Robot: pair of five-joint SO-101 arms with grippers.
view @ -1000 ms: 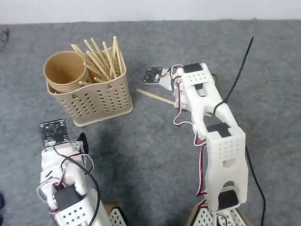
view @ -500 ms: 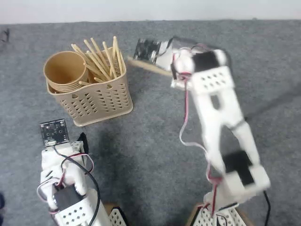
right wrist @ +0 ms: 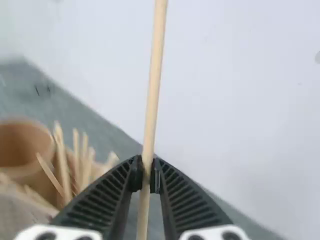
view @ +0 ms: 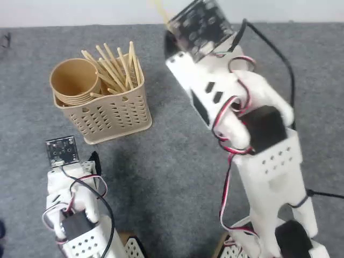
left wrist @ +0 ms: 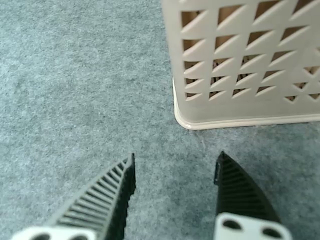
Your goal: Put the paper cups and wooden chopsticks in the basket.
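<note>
A beige slotted basket [view: 110, 115] stands at the back left of the grey carpet, holding stacked paper cups [view: 75, 81] and several wooden chopsticks [view: 114, 65]. My right gripper [right wrist: 143, 177] is raised high to the right of the basket and is shut on one wooden chopstick [right wrist: 153, 95], which points up; its tip [view: 159, 7] shows past the arm in the high view. My left gripper [left wrist: 175, 175] hangs open just above the carpet in front of the basket wall [left wrist: 240, 65], with nothing between its fingers.
The right arm [view: 252, 134] rises tall over the right half of the carpet. A pale wall [view: 80, 11] runs along the far edge. Bare carpet [view: 172, 177] lies between the two arms.
My right arm has lifted the chopstick off the carpet and swung up and back toward the basket. The left arm has stayed still.
</note>
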